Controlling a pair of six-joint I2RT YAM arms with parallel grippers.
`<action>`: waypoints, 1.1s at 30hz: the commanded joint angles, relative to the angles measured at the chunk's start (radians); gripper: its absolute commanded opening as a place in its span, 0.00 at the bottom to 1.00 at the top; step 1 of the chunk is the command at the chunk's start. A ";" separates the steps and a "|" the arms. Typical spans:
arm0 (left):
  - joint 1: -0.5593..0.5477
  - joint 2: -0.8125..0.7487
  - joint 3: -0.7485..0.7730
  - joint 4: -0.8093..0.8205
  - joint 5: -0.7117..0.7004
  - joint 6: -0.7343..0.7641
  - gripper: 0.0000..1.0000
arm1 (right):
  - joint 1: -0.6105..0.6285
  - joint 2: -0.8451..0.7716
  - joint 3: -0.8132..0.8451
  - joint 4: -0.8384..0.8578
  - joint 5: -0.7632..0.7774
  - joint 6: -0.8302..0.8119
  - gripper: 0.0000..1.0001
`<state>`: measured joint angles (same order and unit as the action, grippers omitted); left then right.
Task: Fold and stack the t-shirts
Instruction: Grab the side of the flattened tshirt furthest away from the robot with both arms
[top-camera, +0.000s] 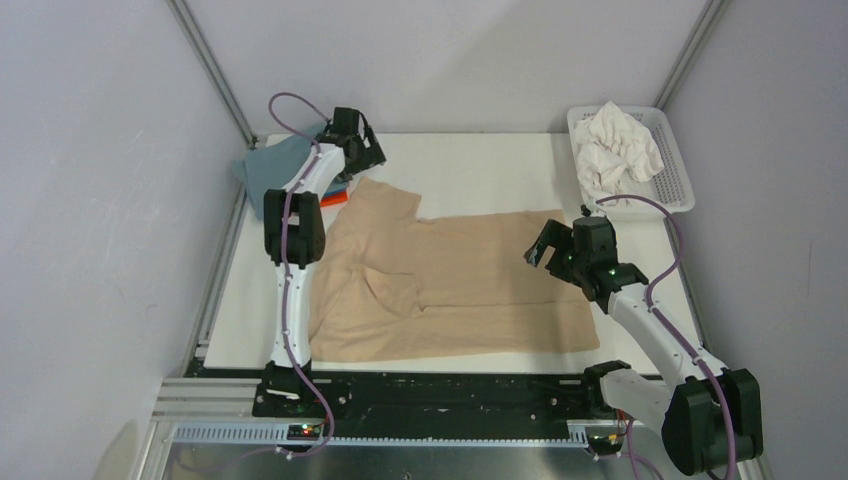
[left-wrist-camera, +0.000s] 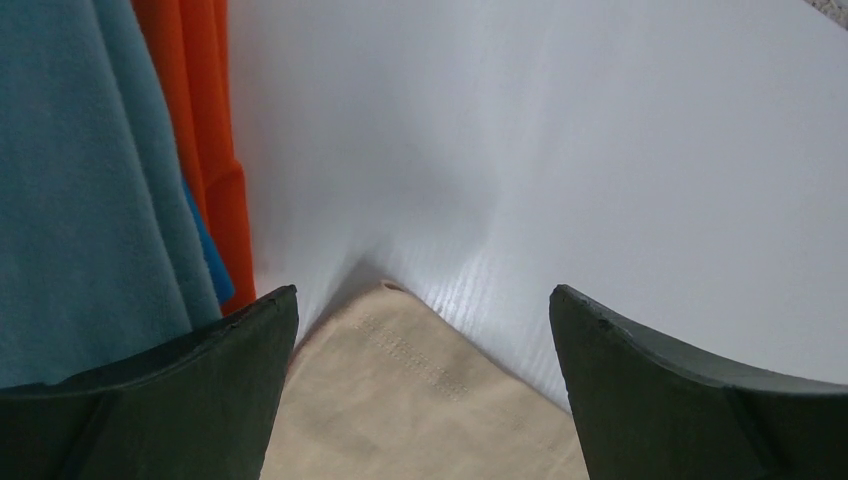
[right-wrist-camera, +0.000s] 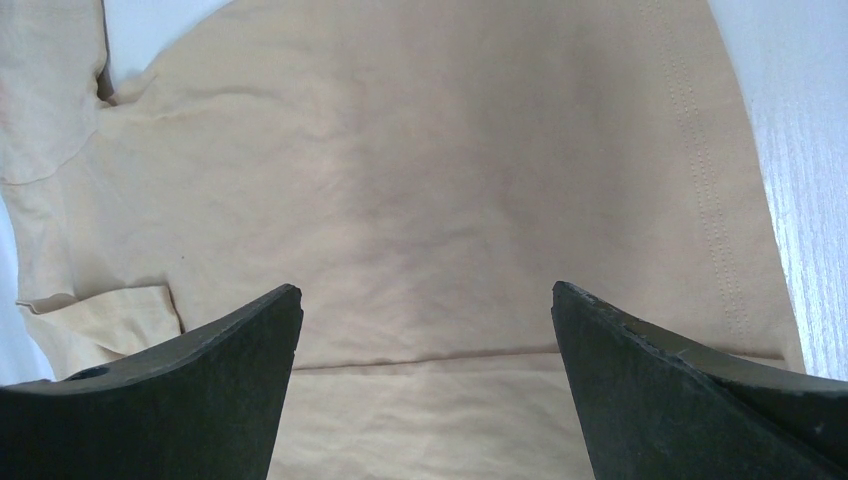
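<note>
One tan shirt (top-camera: 450, 290) spread on surface (top-camera: 480, 170), lightly creased, sleeve folded inward. We see left tool (top-camera: 368, 148) wide over far corner, right tool (top-camera: 548, 250) wide near hem; bare surface beyond.

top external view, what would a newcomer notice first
The big tan t-shirt lies partly folded across the middle of the table. Then the crumpled white shirts in the basket at the far right corner, and the grey-blue shirt with a sliver of orange shirt at far left. The left tool, open, is at the tan shirt's far-left corner; the right tool, open, above its right side.
</note>
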<state>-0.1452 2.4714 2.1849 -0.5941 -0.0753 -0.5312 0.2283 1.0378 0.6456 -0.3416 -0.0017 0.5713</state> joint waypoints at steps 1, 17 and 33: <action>-0.005 -0.003 -0.011 0.003 0.044 -0.036 1.00 | -0.005 -0.010 0.041 0.011 -0.004 -0.012 0.99; -0.047 -0.095 -0.196 -0.008 0.097 0.033 0.77 | -0.015 -0.024 0.041 -0.007 0.001 -0.013 0.99; -0.047 -0.068 -0.136 -0.023 0.048 0.103 0.00 | -0.040 0.225 0.179 0.043 0.161 -0.098 0.99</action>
<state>-0.1879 2.4023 2.0113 -0.6022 -0.0193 -0.4740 0.1864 1.1496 0.6872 -0.3325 0.0559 0.5438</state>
